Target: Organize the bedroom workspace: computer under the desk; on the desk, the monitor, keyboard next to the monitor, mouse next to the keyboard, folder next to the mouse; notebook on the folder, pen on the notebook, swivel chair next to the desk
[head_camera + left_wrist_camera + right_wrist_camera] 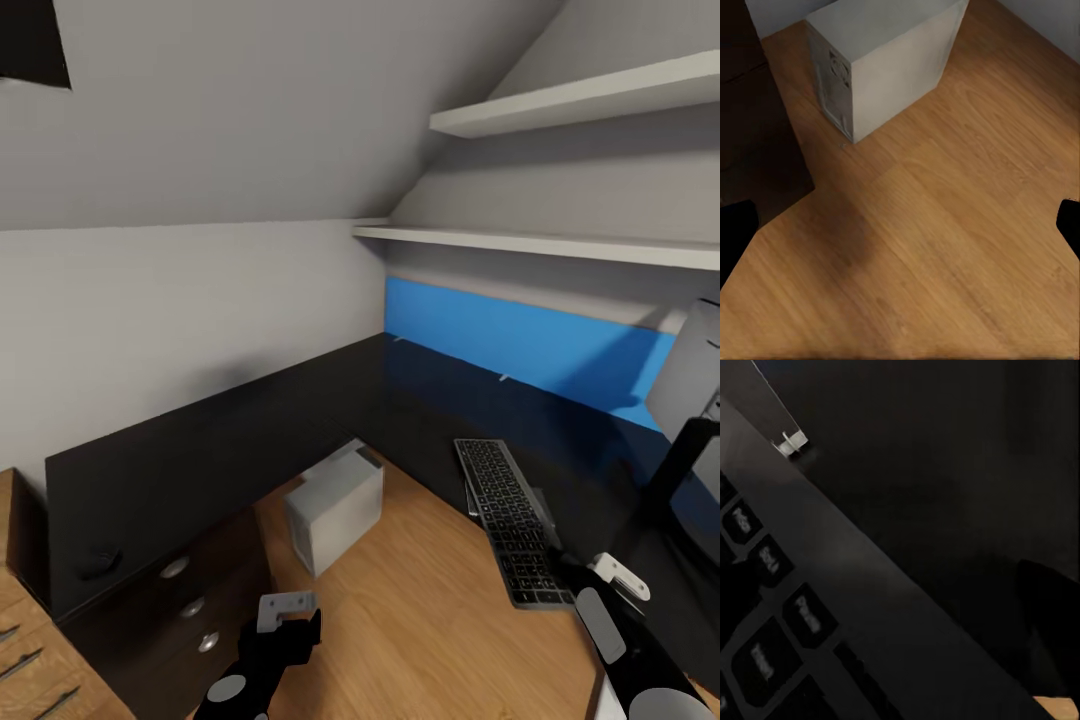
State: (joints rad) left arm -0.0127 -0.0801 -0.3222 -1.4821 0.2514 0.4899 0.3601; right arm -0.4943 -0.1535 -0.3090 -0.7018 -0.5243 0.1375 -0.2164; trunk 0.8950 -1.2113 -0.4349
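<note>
keyboard (512,521) just beside right gripper (585,575), on desk (420,400)

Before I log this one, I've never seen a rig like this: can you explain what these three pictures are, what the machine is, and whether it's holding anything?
These are simulator renders of a wheeled robot with two arms, each ending in a two-fingered pincer. The large picture comes from its head camera, looking down over both arms; the other two come from cameras near each pincer.

In the head view, a black L-shaped desk with a blue back panel fills the corner. On it lie a keyboard and, near the drawers, a small black mouse; the monitor stands at the right edge. The grey-white computer sits on the wooden floor by the desk.

The left pincer hangs over the floor, open and empty. The right pincer is at the keyboard's near end; its camera sees keys very close, but I cannot tell whether it grips.
</note>
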